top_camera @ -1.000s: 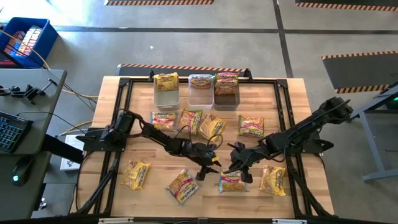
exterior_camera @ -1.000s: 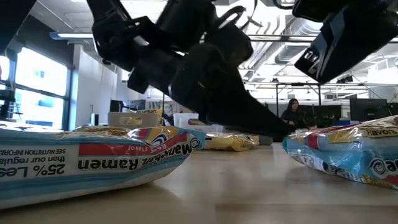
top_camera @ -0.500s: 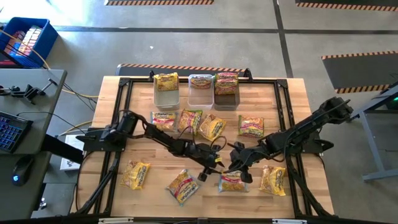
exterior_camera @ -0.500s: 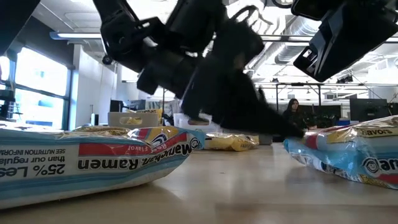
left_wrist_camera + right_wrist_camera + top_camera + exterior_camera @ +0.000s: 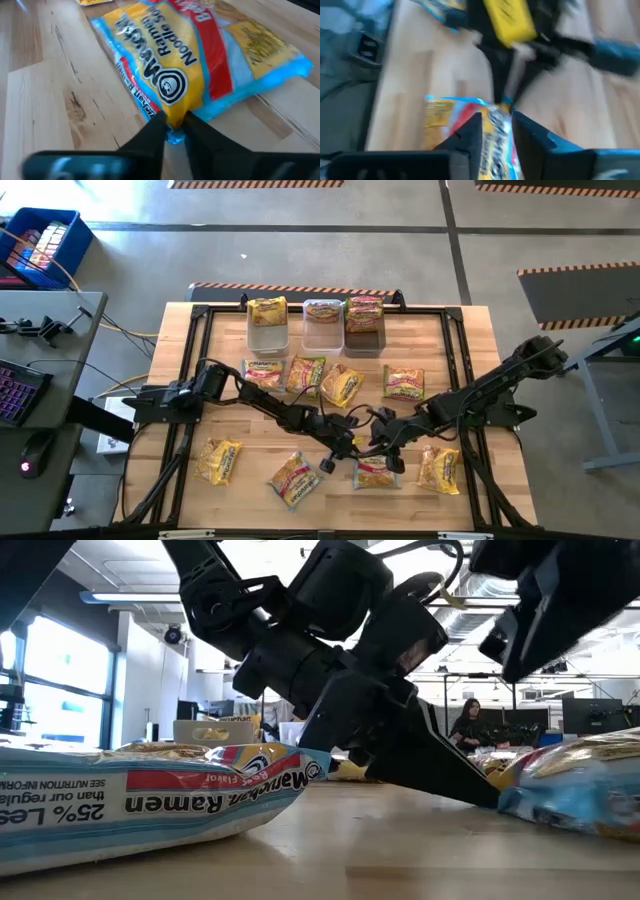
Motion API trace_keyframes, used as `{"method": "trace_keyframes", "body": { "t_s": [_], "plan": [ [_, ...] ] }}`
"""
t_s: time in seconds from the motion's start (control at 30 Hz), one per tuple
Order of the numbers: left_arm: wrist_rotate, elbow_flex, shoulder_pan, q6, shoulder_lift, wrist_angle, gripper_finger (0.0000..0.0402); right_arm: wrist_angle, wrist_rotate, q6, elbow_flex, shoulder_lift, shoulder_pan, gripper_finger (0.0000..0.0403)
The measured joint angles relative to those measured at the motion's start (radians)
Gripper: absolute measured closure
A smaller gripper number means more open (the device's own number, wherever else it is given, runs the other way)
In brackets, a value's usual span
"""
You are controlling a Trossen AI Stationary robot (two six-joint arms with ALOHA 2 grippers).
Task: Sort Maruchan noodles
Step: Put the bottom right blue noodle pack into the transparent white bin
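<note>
both hands are meeting at one blue and yellow ramen packet (image 5: 374,473) lying flat on the desk (image 5: 470,360) near its front edge. left hand (image 5: 174,131) is pinching the packet's near edge, fingers (image 5: 150,137) nearly together on the crimped seam. right hand (image 5: 496,127) is hovering above the same packet, close to the left hand, fingers apart, not gripping it. other packets are lying scattered: one by the right front (image 5: 439,469), two at left front (image 5: 219,460) (image 5: 292,478), four in a row mid-desk (image 5: 403,382). three bins (image 5: 323,326) are sitting at the back edge, with packets in them.
</note>
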State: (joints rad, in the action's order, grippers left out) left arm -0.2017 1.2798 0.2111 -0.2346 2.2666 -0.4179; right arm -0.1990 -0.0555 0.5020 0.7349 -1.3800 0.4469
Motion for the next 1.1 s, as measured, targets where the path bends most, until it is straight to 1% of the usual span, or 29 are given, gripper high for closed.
{"method": "trace_keyframes", "body": {
  "t_s": [0.03,0.1,0.2,0.33,0.47,0.67,0.73,0.83,0.93,1.1],
  "plan": [
    [0.001,0.0,0.0,-0.01,-0.004,0.001,0.0376,-0.033,-0.011,0.022,0.0,0.0,0.0,0.0295],
    [0.008,0.0,0.0,-0.027,-0.01,0.004,0.0394,-0.105,-0.019,0.067,0.0,0.0,0.0,0.0274],
    [0.049,-0.001,0.006,-0.071,-0.029,0.01,0.0394,-0.152,-0.011,0.118,-0.001,0.0,0.0,0.0244],
    [0.133,-0.002,0.024,-0.147,-0.065,0.04,0.04,-0.139,0.018,0.119,-0.001,0.0,-0.005,0.021],
    [0.22,-0.001,0.044,-0.221,-0.107,0.062,0.0401,-0.133,0.091,0.109,-0.001,0.0,-0.038,0.0189],
    [0.314,-0.002,0.073,-0.282,-0.15,0.099,0.0401,-0.125,0.186,0.059,-0.001,0.0,-0.1,0.0168],
    [0.36,-0.002,0.082,-0.302,-0.159,0.117,0.0401,-0.123,0.231,0.039,-0.001,0.0,-0.122,0.0164],
    [0.4,-0.002,0.091,-0.319,-0.16,0.114,0.0401,-0.094,0.311,0.015,-0.001,-0.006,-0.152,0.0162],
    [0.422,-0.002,0.095,-0.32,-0.16,0.112,0.0401,-0.054,0.39,0.014,-0.001,-0.033,-0.174,0.0161],
    [0.431,-0.002,0.097,-0.317,-0.16,0.108,0.0401,-0.05,0.446,0.011,-0.001,-0.116,-0.186,0.0161]
  ]
}}
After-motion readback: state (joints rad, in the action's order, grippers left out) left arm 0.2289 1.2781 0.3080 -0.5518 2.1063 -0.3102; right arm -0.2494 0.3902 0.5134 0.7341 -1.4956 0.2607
